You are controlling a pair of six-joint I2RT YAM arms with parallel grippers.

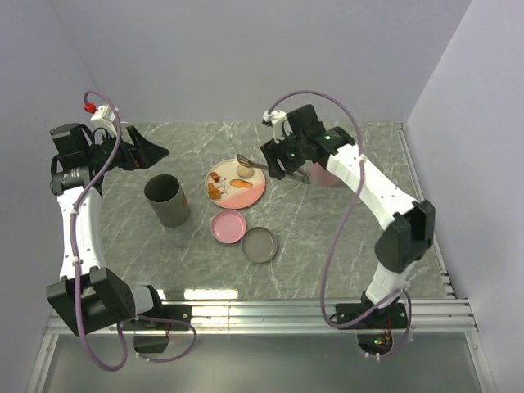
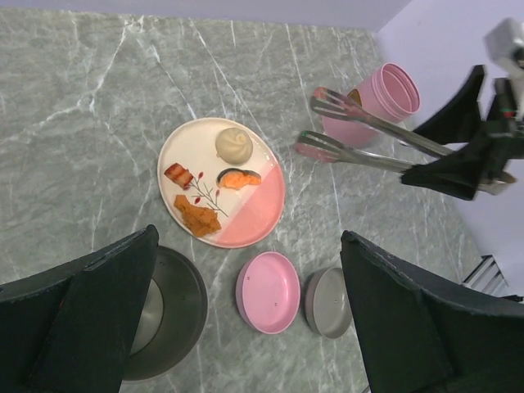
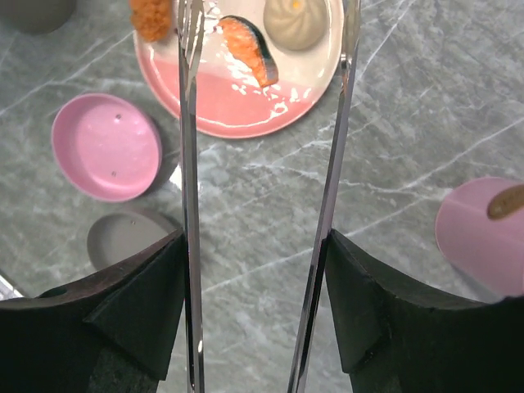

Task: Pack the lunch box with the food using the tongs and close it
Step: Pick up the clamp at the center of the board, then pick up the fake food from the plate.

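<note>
Grey marble table (image 1: 327, 246) with plate (image 2: 264, 209), dark cup (image 1: 167, 199), pink container (image 2: 385, 102), pink dish (image 2: 268, 291), grey dish (image 2: 327, 303)

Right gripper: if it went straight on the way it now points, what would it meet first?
The right gripper holds the tongs, which lead: probably the plate first, around the salmon piece and bun. Height above it is unclear.
</note>
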